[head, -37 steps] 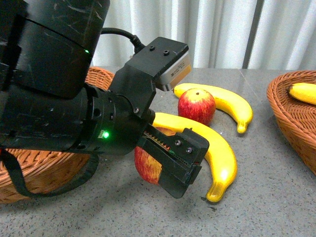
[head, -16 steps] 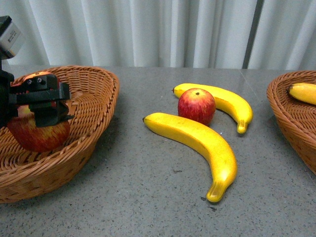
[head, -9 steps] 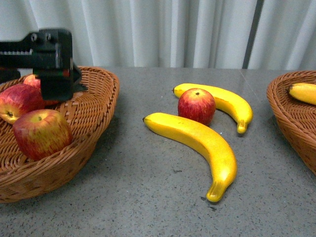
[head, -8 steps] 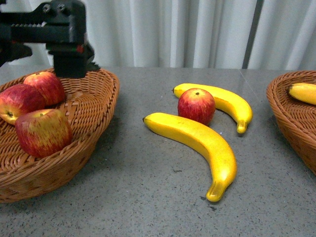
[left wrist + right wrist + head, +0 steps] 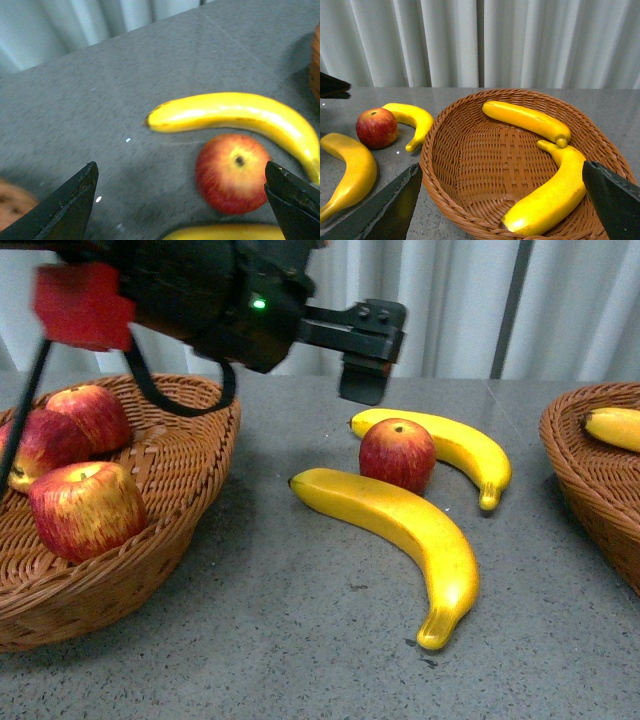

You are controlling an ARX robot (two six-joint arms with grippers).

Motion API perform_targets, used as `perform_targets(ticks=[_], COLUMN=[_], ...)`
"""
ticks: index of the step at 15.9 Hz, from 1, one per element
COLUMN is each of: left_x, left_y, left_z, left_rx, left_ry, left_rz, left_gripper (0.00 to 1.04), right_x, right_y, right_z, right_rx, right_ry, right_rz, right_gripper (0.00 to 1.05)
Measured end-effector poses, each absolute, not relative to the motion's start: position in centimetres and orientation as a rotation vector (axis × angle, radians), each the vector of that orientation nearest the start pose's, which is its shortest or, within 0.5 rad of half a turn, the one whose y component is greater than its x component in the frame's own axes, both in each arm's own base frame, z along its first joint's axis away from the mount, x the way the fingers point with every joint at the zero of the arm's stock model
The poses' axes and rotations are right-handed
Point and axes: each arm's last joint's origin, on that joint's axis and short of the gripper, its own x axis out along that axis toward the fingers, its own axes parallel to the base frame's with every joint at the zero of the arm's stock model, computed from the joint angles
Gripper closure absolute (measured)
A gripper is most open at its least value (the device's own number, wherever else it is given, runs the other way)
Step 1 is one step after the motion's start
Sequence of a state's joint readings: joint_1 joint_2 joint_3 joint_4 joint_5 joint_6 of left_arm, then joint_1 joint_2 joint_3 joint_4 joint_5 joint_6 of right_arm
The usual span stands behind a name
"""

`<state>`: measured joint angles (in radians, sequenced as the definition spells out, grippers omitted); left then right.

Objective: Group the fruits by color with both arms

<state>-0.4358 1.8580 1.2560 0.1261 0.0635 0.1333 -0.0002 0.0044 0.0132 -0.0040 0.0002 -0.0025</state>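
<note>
The left gripper [image 5: 362,378] is held above the grey table [image 5: 300,640], near the loose red apple [image 5: 397,453]. In the left wrist view its fingers [image 5: 70,210] are spread wide and nothing is gripped. The apple is seen below, between them. A red block [image 5: 80,305] and a lit green light [image 5: 259,304] are carried on the left arm [image 5: 190,285].

The loose apple is set on the table between two bananas. The rear banana [image 5: 450,445] is curved just behind it, and the front banana [image 5: 400,530] is laid near it.

A streaked apple [image 5: 85,508] and two more apples are contained in the left wicker basket [image 5: 190,490].

The right gripper [image 5: 501,169] is likewise spread and empty. It is held level, facing the right wicker basket [image 5: 470,150], in which two bananas [image 5: 525,120] are laid.
</note>
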Motion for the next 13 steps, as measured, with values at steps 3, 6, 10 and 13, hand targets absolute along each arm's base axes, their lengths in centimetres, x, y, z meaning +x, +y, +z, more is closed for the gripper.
perform_targets(ticks=[3, 6, 10, 13], left_x=[40.0, 40.8, 41.1, 41.2], left_y=[-22.1, -22.5, -22.7, -22.7], left_z=[18.9, 17.6, 16.4, 15.8], left_rx=[0.326, 0.343, 0.328, 0.323], left_ry=[0.468, 0.494, 0.529, 0.548], left_rz=[-0.702, -0.702, -0.705, -0.71], left_gripper=[0.07, 0.07, 0.07, 0.17], right_x=[9.7, 9.7, 9.7, 9.7], right_y=[0.0, 0.0, 0.0, 0.0], right_z=[16.7, 16.7, 16.7, 16.7], right_rx=[-0.002, -0.002, -0.002, -0.002], right_ry=[-0.005, -0.005, -0.005, -0.005], right_rz=[0.0, 0.0, 0.0, 0.0], right_gripper=[0.07, 0.07, 0.07, 0.07])
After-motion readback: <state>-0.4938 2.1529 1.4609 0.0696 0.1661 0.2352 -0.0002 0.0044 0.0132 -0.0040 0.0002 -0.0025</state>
